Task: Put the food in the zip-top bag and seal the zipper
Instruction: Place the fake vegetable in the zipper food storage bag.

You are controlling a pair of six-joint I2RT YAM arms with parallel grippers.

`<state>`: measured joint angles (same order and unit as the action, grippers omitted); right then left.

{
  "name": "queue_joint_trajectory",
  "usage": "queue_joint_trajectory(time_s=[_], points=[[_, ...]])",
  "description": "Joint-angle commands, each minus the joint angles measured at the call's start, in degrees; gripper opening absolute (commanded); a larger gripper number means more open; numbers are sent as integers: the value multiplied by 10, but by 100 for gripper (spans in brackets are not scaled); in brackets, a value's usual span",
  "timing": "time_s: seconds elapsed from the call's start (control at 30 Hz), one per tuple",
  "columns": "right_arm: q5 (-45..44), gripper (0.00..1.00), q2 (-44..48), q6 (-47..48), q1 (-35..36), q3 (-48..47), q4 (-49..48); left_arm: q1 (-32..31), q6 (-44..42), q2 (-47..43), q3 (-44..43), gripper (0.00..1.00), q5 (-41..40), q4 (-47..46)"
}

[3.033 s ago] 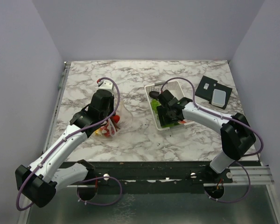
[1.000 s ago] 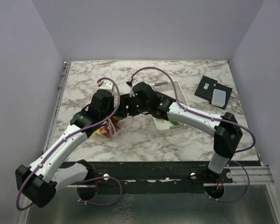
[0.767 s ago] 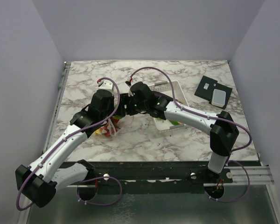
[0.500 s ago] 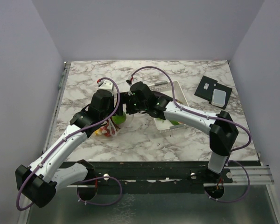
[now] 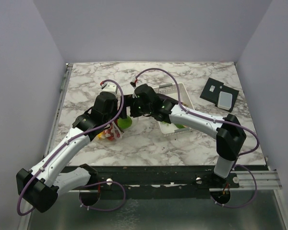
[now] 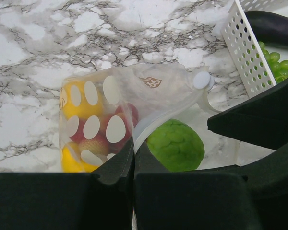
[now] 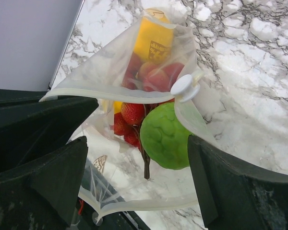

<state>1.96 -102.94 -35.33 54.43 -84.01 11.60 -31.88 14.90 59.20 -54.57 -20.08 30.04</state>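
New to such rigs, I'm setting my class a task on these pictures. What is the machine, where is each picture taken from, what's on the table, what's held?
Two robot arms stand at a marble table. One picture looks down from above; the others come from wrist cameras. The left fingers hold the zip-top bag by its edge. The right fingers stand open around a green toy food at its mouth. A white basket holds an eggplant and grapes.
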Motion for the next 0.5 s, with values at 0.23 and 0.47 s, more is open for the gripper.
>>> queue_joint_trajectory(time_s=[0.23,0.47], points=[[-68,88,97,32,5,65,20,1,-2,1,7,0,7,-6],[-132,86,160,71,4,98,71,2,-2,2,7,0,8,-6]])
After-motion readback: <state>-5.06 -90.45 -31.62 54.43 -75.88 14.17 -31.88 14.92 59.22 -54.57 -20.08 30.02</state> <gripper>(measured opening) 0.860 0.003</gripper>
